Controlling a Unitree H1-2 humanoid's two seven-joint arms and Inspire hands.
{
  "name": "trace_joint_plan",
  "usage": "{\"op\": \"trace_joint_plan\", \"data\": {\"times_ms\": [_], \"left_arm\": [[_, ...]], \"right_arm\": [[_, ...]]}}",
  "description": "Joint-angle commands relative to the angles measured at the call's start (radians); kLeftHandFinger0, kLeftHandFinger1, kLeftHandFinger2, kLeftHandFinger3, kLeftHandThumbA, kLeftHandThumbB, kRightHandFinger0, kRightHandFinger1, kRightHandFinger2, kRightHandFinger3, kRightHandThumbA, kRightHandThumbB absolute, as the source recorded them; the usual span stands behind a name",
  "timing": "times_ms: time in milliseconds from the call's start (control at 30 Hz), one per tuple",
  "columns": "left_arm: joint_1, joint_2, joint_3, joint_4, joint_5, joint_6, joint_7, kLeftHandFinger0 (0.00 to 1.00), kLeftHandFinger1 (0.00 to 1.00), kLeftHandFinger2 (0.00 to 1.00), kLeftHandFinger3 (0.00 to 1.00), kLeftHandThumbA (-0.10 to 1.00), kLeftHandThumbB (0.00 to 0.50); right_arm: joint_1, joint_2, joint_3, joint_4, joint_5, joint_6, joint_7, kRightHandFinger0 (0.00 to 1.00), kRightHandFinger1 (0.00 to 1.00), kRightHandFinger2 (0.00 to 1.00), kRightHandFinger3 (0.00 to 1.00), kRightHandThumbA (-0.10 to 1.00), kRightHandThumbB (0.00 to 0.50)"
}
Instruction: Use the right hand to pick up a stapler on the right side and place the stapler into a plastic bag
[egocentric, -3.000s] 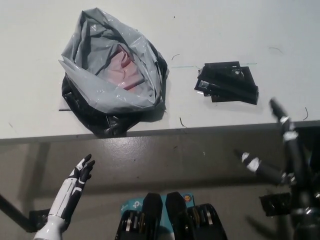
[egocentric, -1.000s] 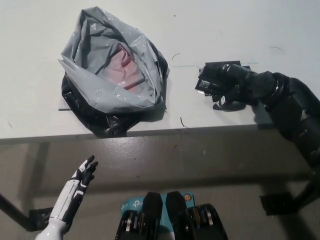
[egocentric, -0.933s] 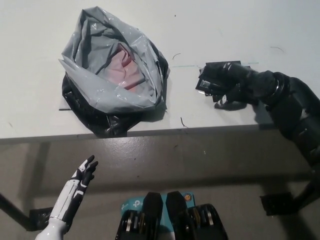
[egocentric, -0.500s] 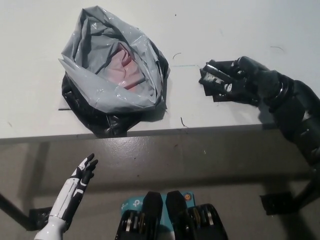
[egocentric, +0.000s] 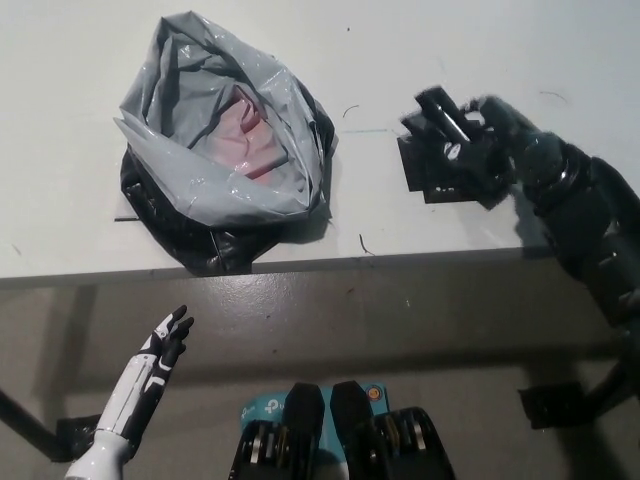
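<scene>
The black stapler (egocentric: 438, 108) is tilted up off the white table (egocentric: 80, 60), right of the bag. My black right hand (egocentric: 485, 145) is shut on it, fingers wrapped round its middle. Both its ends show past the hand. Below it a dark flat patch (egocentric: 415, 172) lies on the table; I cannot tell if it is shadow or another black thing. The grey plastic bag (egocentric: 215, 150) sits crumpled at the left, mouth open upward, something pink (egocentric: 245, 125) inside. My white left hand (egocentric: 150, 380) rests open at the lower left, below the table edge.
The table's front edge (egocentric: 300, 268) runs across the middle, with grey floor below it. The bag's black underside (egocentric: 175, 230) spreads near that edge. A strip of bare table lies between the bag and the stapler.
My right hand came in from the lower right, closed on the stapler and has lifted and tilted it upward. The left hand has stayed where it was.
</scene>
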Motion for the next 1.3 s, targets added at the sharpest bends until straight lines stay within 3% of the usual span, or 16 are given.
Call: {"op": "trace_joint_plan", "data": {"times_ms": [0, 67, 100, 133, 200, 233, 333, 467, 567, 600, 633, 667, 733, 900, 1100, 1267], "left_arm": [[-0.014, 0.014, 0.006, -0.014, 0.003, -0.03, -0.009, 1.0, 1.0, 1.0, 1.0, 1.0, 0.362], [-0.015, 0.014, 0.005, -0.013, -0.001, -0.025, -0.012, 1.0, 1.0, 1.0, 1.0, 1.0, 0.366], [-0.014, 0.013, 0.005, -0.014, 0.001, -0.025, -0.011, 1.0, 1.0, 1.0, 1.0, 1.0, 0.359], [-0.014, 0.013, 0.005, -0.013, 0.001, -0.026, -0.011, 1.0, 1.0, 1.0, 1.0, 1.0, 0.359], [-0.012, 0.015, 0.004, -0.011, 0.001, -0.026, -0.012, 1.0, 1.0, 1.0, 1.0, 1.0, 0.366], [-0.01, 0.014, 0.004, -0.011, 0.003, -0.027, -0.011, 1.0, 1.0, 1.0, 1.0, 1.0, 0.364], [-0.009, 0.014, 0.005, -0.013, 0.006, -0.026, -0.008, 1.0, 1.0, 1.0, 1.0, 1.0, 0.36], [-0.01, 0.017, 0.008, -0.013, -0.005, -0.031, -0.014, 1.0, 1.0, 1.0, 1.0, 1.0, 0.357], [-0.017, 0.021, 0.007, -0.012, -0.003, -0.03, -0.016, 1.0, 1.0, 1.0, 1.0, 1.0, 0.36], [-0.016, 0.022, 0.006, -0.016, -0.002, -0.025, -0.016, 1.0, 1.0, 1.0, 1.0, 1.0, 0.35], [-0.015, 0.023, 0.006, -0.017, -0.002, -0.024, -0.017, 1.0, 1.0, 1.0, 1.0, 1.0, 0.348], [-0.014, 0.023, 0.005, -0.017, -0.003, -0.025, -0.017, 1.0, 1.0, 1.0, 1.0, 1.0, 0.347], [-0.015, 0.025, 0.001, -0.016, 0.001, -0.033, -0.019, 1.0, 1.0, 1.0, 1.0, 1.0, 0.338], [-0.015, 0.027, 0.001, -0.021, 0.006, -0.033, -0.017, 1.0, 1.0, 1.0, 1.0, 1.0, 0.343], [-0.019, 0.027, 0.003, -0.029, -0.005, -0.027, -0.022, 1.0, 1.0, 1.0, 1.0, 1.0, 0.356], [-0.019, 0.026, 0.0, -0.038, 0.006, -0.023, -0.02, 1.0, 1.0, 1.0, 1.0, 1.0, 0.337]], "right_arm": [[-0.162, 0.025, -0.049, -0.104, 0.052, 0.015, -0.034, 0.12, 0.47, 0.7, 0.61, 0.17, 0.171], [-0.191, 0.045, -0.06, -0.146, 0.058, 0.033, -0.016, 0.09, 0.45, 0.69, 0.62, 0.15, 0.157], [-0.21, 0.062, -0.06, -0.177, 0.057, 0.047, -0.003, 0.19, 0.57, 0.83, 0.66, 0.15, 0.171], [-0.221, 0.07, -0.055, -0.186, 0.05, 0.05, -0.003, 0.34, 0.63, 0.78, 0.63, 0.15, 0.177], [-0.252, 0.098, -0.038, -0.198, 0.029, 0.06, -0.012, 0.17, 0.42, 0.55, 0.55, 0.15, 0.181], [-0.262, 0.108, -0.031, -0.201, 0.023, 0.059, -0.015, 0.12, 0.38, 0.55, 0.52, 0.23, 0.203], [-0.295, 0.145, -0.015, -0.208, 0.011, 0.065, -0.016, 0.05, 0.3, 0.48, 0.44, 0.14, 0.179], [-0.328, 0.201, -0.009, -0.209, 0.017, 0.069, -0.012, 0.0, 0.25, 0.52, 0.33, 0.17, 0.185], [-0.345, 0.231, 0.004, -0.2, 0.007, 0.073, -0.021, 0.0, 0.24, 0.54, 0.39, 0.18, 0.192], [-0.354, 0.249, 0.015, -0.188, -0.002, 0.083, -0.02, 0.27, 0.51, 0.74, 0.7, 0.2, 0.19], [-0.36, 0.262, 0.021, -0.18, -0.007, 0.094, -0.021, 0.3, 0.49, 0.66, 0.68, 0.19, 0.194], [-0.362, 0.275, 0.018, -0.165, -0.001, 0.089, -0.029, 0.14, 0.33, 0.44, 0.46, 0.15, 0.195], [-0.366, 0.306, 0.018, -0.118, 0.003, 0.061, -0.055, 0.02, 0.19, 0.3, 0.19, 0.12, 0.193], [-0.374, 0.357, 0.026, -0.011, -0.001, 0.009, -0.098, 0.08, 0.25, 0.41, 0.18, 0.06, 0.204], [-0.361, 0.391, 0.055, 0.087, -0.02, -0.027, -0.145, 0.0, 0.11, 0.35, 0.21, 0.02, 0.202], [-0.326, 0.409, 0.085, 0.119, -0.035, -0.035, -0.154, 0.04, 0.23, 0.47, 0.29, 0.03, 0.219]]}}
